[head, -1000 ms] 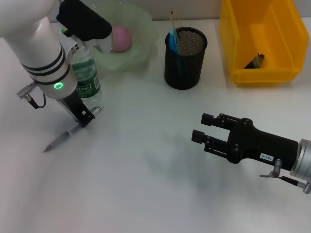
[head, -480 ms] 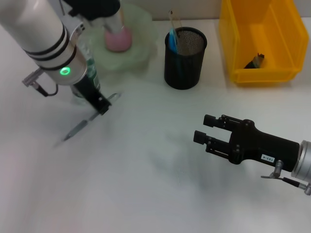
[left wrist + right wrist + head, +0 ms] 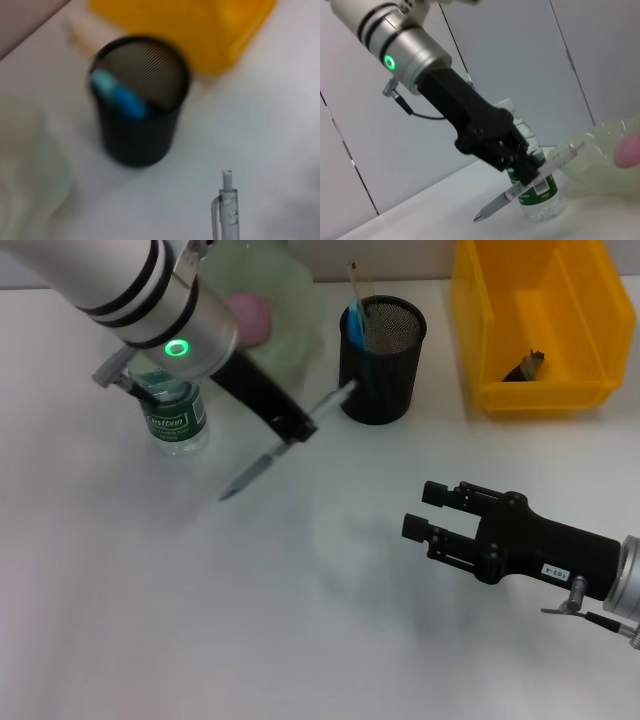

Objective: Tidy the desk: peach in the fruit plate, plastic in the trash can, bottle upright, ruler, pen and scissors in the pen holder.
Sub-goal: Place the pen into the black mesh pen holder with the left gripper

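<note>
Overhead, left hand (image 3: 298,427) pinching pen (image 3: 285,441) above white desk (image 3: 300,620); right hand (image 3: 428,512) spread.

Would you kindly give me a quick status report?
Left gripper shut on clear plastic pen, airborne beside black mesh pen holder. Right gripper open, idle.

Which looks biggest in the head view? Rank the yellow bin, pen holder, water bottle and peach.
1. yellow bin
2. pen holder
3. water bottle, partly hidden by the left arm, so unsure
4. peach
</note>
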Controlling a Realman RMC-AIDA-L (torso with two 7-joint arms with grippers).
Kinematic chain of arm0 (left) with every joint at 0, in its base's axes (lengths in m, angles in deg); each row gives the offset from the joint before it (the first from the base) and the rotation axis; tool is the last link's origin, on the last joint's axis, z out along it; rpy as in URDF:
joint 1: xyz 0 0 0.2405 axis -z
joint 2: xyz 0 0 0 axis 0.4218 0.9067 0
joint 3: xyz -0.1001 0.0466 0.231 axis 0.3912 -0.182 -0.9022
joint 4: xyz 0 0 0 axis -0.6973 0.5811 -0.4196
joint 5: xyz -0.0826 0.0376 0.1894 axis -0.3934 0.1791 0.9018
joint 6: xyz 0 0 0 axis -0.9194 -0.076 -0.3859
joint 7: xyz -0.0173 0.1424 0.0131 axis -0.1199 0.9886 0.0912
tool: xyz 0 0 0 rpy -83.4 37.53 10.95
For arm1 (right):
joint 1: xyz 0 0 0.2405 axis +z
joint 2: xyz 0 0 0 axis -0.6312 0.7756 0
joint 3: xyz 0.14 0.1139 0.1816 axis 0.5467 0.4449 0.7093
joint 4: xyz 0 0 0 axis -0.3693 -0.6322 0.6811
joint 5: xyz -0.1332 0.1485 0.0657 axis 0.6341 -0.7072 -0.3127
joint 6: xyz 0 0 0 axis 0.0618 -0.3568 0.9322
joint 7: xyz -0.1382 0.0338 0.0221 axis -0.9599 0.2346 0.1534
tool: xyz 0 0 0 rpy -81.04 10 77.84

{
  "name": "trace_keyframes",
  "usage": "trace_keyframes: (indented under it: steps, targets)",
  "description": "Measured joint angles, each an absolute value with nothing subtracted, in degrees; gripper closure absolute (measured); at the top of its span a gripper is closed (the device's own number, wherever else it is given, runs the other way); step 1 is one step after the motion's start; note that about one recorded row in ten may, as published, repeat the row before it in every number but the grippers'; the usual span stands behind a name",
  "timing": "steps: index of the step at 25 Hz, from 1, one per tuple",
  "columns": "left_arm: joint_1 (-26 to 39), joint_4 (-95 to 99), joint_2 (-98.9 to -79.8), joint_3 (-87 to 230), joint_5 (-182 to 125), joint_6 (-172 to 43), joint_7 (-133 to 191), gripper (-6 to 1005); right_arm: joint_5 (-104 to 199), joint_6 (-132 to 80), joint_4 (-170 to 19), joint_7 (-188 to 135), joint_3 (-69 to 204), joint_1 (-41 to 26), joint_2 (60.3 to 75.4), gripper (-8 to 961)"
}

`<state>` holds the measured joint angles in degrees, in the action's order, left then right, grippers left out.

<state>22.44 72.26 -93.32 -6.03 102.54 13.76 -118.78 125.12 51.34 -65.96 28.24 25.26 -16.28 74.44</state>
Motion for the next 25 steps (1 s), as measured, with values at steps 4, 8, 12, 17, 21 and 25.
trace_keyframes:
  steps: [4, 8, 12, 17, 21, 25]
  targets:
    - [22.1, 73.2, -93.29, -5.6, 97.5, 10.8, -115.8, 832, 125.1, 51.6, -66.0, 28.2, 25.3, -16.5, 74.44, 338]
    - [21.8, 73.3, -93.32, -5.9, 94.1, 6.2, -113.6, 828, 125.1, 52.1, -66.1, 28.2, 25.3, -16.6, 74.50, 337]
    - [20.7, 72.9, -93.41, -6.2, 89.9, 0.0, -110.9, 824, 125.1, 52.4, -66.2, 28.2, 25.3, -17.0, 74.52, 336]
    - [15.0, 72.6, -93.49, -7.8, 76.9, -13.8, -102.3, 819, 125.1, 52.7, -66.4, 28.2, 25.3, -17.2, 74.53, 336]
    - [10.5, 72.4, -93.41, -11.0, 65.0, -22.4, -93.5, 815, 125.1, 53.0, -66.6, 28.2, 25.3, -17.4, 74.55, 335]
    - [8.6, 68.1, -93.43, -13.2, 49.8, -26.4, -81.7, 810, 125.1, 53.1, -66.6, 28.2, 25.1, -17.5, 74.61, 335]
